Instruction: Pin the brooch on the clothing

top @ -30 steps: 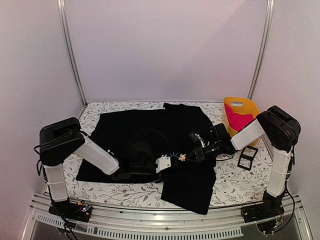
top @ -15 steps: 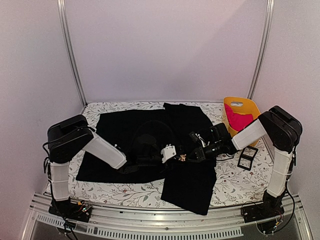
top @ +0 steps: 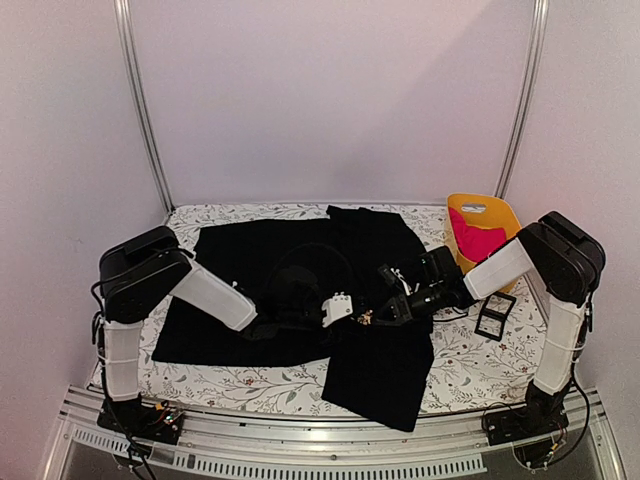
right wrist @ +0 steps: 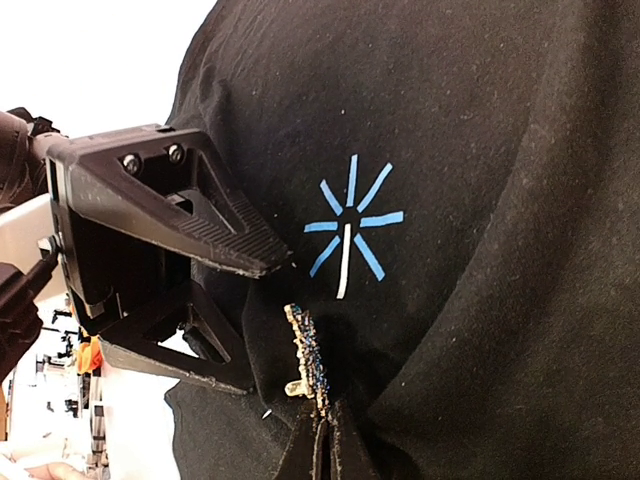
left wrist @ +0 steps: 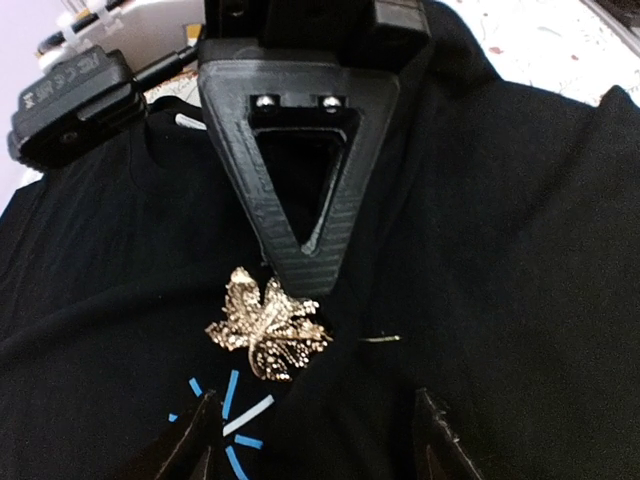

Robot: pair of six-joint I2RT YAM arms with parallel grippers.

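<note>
Floral-cloth table (top: 470, 375) with the black shirt (top: 240, 260) spread flat across most of it, one sleeve hanging toward the near edge. Off at the far right corner there's an orange bin (top: 500, 215) with a pink garment (top: 475, 243) stuffed in it. A little black square frame (top: 494, 316) lies on the cloth just in front of the bin.

Both arms meet over the chest of the shirt. The left gripper (left wrist: 312, 410) has its fingers spread fairly wide with nothing in them. From its own camera, the brooch sits just past the tips and in line with the gap, a bit closer to the left-hand finger, not touching either one.

The right gripper (right wrist: 322, 425) is pinched all the way together, and its tips look clamped on the edge of the brooch. It comes in from the side opposite the left gripper.

The light-blue asterisk print (right wrist: 352, 225) is right beside the brooch (left wrist: 268, 325), apart from it. The brooch is against the fabric; I can't tell if the pin is through.
</note>
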